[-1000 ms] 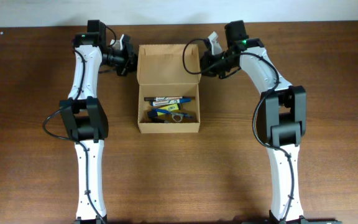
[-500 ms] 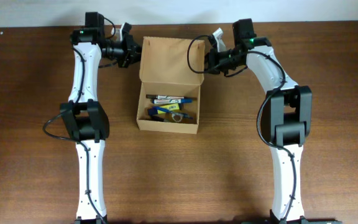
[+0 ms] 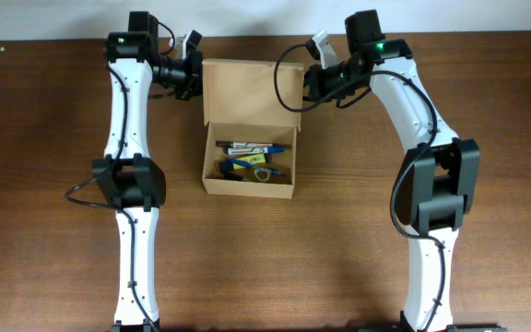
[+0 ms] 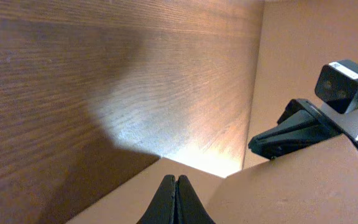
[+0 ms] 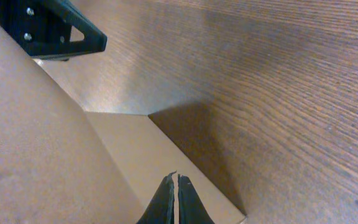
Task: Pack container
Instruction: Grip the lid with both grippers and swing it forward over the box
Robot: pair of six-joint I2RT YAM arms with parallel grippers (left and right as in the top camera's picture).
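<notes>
A small tan-brown cardboard box point(image 3: 247, 92) sits open on the dark wooden counter point(image 3: 339, 249), with its lid flap up and pens point(image 3: 252, 148) inside. The left jaws are at the lid's left edge and the right jaws at its right edge, both pinched narrow.

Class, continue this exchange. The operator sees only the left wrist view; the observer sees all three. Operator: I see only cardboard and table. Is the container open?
Observer: Yes. Overhead, the container has its lid flap open, with the interior exposed.
Operator: Anything inside?
Observer: Yes: pens and small items, some of them blue.
Operator: Are the right jaws open?
Observer: No. The right wrist view shows them shut, and overhead they sit beside the flap's right edge.
</notes>
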